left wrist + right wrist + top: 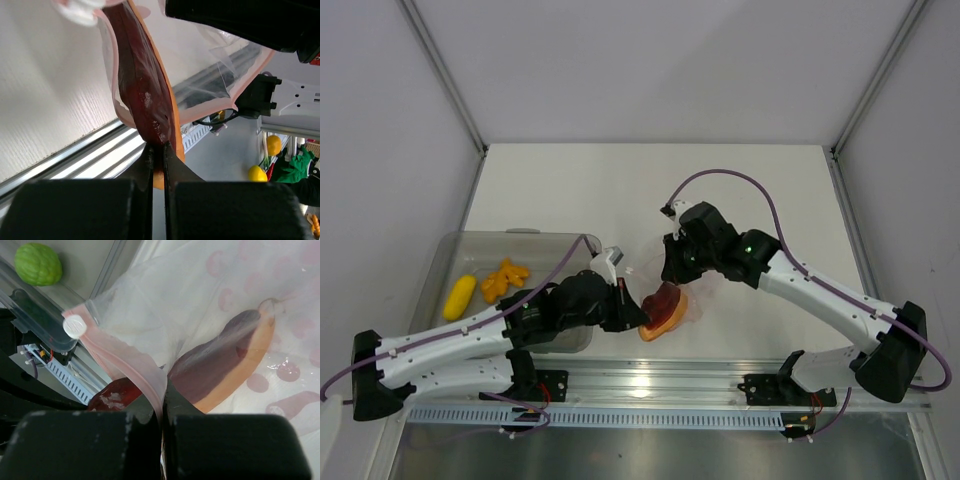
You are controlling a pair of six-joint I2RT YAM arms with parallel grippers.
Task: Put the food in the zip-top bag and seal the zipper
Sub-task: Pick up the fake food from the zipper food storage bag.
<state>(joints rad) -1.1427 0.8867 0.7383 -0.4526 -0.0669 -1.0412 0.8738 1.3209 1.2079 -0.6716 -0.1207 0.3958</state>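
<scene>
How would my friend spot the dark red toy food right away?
Look at the front middle of the white table, just right of the grey see-through bin. A curved dark-red slice with an orange rim sits partly inside the clear plastic bag with pink dots. Only it is dark red, and the left pincer pinches its end.

Overhead view from behind, facing down; wrist views close, sharing dark-red slice (142, 95)

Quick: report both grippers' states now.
Left gripper: closed on the slice.
Right gripper: closed on the bag at its mouth edge.
</scene>
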